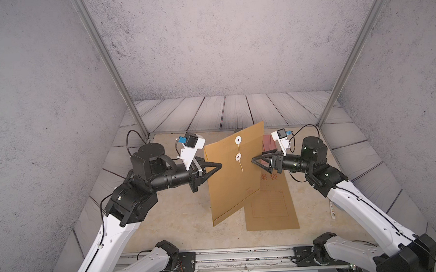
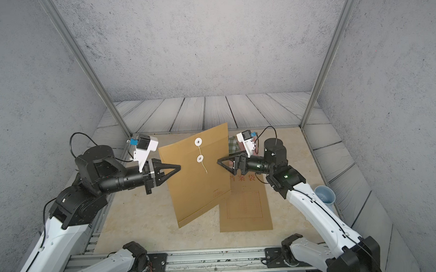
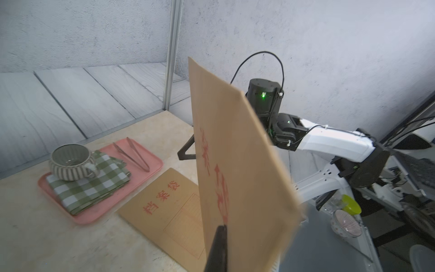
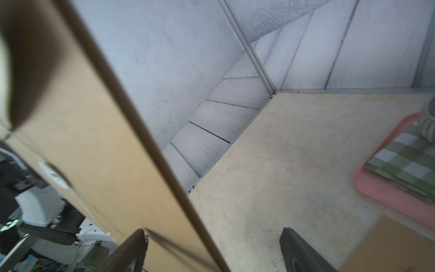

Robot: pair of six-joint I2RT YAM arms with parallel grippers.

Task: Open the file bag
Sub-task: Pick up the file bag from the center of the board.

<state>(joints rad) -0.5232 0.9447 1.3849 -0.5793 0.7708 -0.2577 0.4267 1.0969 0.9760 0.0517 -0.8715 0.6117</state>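
the file bag (image 1: 229, 181) hangs upright above the desk (image 1: 175, 219), one side edge pinched in the left jaws, which are closed tight on the paper. the right jaws stand wide apart at the opposite edge (that edge runs between the two fingers (image 4: 131, 252) in the right wrist view) and grip nothing. a second bag (image 1: 273, 210) lies flat on the desk beneath, toward the right arm (image 1: 366, 211).

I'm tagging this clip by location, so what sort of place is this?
Most likely a robotics lab test cell: a left arm and right arm mounted on a metal rail, grey wall panels on an aluminium frame, and staged props like the file bag and pink tray.
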